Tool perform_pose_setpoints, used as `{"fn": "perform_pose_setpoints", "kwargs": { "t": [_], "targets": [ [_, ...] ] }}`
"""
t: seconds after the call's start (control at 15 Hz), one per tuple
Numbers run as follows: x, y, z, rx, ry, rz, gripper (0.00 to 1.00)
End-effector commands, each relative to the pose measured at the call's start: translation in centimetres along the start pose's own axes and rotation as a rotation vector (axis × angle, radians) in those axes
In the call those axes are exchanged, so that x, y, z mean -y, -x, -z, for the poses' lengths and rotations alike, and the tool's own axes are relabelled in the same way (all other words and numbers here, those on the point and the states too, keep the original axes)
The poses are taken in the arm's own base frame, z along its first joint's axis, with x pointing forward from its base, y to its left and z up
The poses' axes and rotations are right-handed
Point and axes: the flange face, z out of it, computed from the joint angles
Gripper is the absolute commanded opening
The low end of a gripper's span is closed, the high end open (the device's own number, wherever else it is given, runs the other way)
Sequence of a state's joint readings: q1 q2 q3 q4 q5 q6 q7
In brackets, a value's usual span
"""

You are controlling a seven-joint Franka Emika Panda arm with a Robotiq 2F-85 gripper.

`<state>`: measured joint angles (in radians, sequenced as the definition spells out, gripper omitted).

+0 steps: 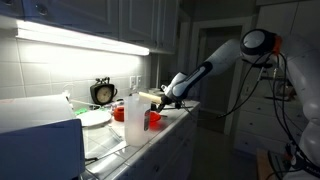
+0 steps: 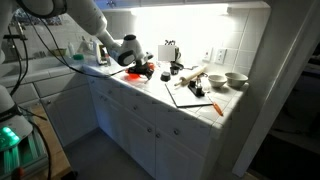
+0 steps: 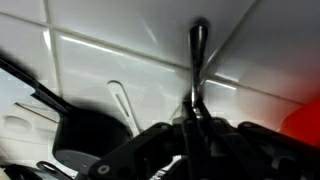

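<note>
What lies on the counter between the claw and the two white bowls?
In an exterior view, red items lie beside the claw, which grips a thin dark handle, then a board carrying a rolling pin, just before the bowls.

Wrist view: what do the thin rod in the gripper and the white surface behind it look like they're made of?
The thin rod, pinched in the gripper, looks like smooth dark metal or hard plastic. A pale sheen runs along it, but the blur leaves the material open. The tiled surface looks like glazed white ceramic, with grey grout lines and soft reflections.
</note>
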<state>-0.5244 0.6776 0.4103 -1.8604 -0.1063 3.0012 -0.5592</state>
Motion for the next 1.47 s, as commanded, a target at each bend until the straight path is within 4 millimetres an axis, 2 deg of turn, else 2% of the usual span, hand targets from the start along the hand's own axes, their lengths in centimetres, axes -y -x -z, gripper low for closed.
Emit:
{"fn": "perform_pose_setpoints", "kwargs": {
  "t": [0.0, 0.4, 0.73, 1.13, 1.4],
  "targets": [
    [-0.7, 0.1, -0.1, 0.018, -0.011, -0.005, 0.02],
    [-0.5, -0.3, 2.3, 0.052, 0.010, 0.001, 0.02],
    [-0.4, -1.6, 5.1, 0.069, 0.039, 0.060, 0.02],
    [1.9, -3.7, 7.2, 0.160, -0.045, 0.222, 0.02],
    [3.8, -5.0, 7.4, 0.219, -0.045, 0.327, 0.02]
  ]
}}
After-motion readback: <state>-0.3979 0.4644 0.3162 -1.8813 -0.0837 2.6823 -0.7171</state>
